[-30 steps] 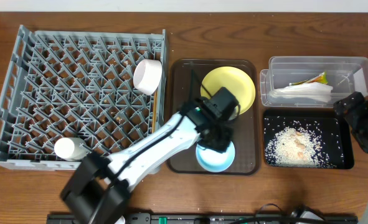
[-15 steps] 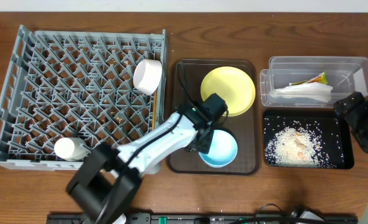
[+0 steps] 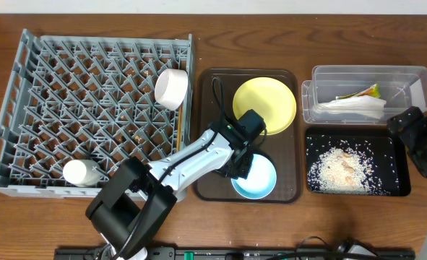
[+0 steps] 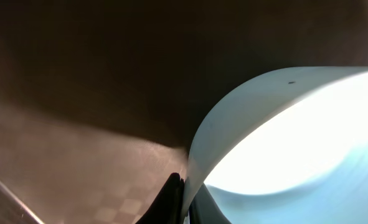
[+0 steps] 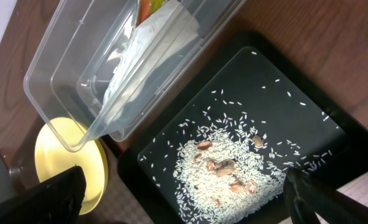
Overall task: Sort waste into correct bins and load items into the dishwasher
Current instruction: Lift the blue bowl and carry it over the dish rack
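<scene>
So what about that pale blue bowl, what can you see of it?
The light blue bowl is round, smooth and glossy, seemingly empty. It sits upright on the dark brown tray, nearer the robot than the yellow plate. The left gripper pinches its left rim, one finger inside, one outside.
</scene>
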`<action>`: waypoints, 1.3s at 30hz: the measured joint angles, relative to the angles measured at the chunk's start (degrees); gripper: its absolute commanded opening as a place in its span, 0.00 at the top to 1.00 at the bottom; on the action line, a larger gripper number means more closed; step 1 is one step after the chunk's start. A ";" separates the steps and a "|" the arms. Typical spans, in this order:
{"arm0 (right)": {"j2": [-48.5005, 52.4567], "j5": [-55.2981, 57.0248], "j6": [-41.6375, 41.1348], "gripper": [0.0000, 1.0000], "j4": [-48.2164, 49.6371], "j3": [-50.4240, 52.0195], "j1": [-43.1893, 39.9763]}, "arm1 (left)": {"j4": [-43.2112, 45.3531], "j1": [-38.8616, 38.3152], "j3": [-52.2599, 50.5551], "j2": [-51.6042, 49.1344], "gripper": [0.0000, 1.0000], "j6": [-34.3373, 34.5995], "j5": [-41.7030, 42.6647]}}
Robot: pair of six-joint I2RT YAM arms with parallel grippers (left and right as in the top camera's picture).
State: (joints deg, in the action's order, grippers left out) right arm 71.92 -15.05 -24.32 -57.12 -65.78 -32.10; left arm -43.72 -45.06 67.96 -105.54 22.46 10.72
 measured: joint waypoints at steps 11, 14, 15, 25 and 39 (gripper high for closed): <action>0.00 0.00 0.00 0.01 0.02 0.00 0.00 | -19.54 2.16 10.32 17.51 0.93 4.83 -26.38; 0.00 0.00 0.00 0.01 0.00 0.00 0.00 | -24.57 2.78 11.69 24.57 0.92 5.68 -38.47; 0.00 0.00 0.00 0.01 0.02 0.00 0.00 | -26.86 2.99 11.74 26.32 0.93 5.90 -43.30; 0.00 0.00 0.00 0.01 0.02 0.00 0.00 | -37.92 10.38 9.57 22.73 0.92 13.64 -69.29; 0.00 0.00 -0.02 0.01 0.00 0.00 0.00 | -38.25 12.87 9.18 1.75 0.92 20.55 -75.45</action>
State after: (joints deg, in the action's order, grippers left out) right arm 71.92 -15.05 -24.34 -57.12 -65.78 -32.10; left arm -81.97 -32.18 77.14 -103.79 43.00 -64.73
